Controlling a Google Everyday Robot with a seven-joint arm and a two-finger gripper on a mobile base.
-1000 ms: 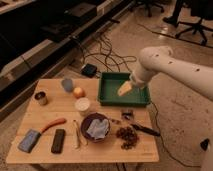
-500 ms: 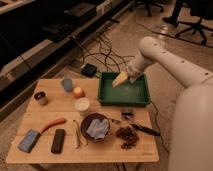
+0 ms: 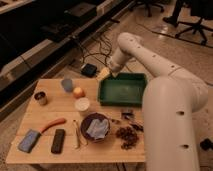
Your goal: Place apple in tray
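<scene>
Gripper [image 3: 104,75] hangs at back-left corner of tray [image 3: 122,91]; grip state cannot tell. Apple [image 3: 78,92] sits left of tray, near but apart, not yet grasped. Step: reach for apple. Next: swing left of tray, descend over apple, grasp.

1. You have one camera. It sits high and close behind the robot's arm [image 3: 167,115], which fills your right foreground.
2. It looks steeply down onto the wooden table [image 3: 60,102].
3. The gripper [image 3: 106,75] hangs mid-frame, seemingly beside the tray's [image 3: 122,90] far left corner.
</scene>
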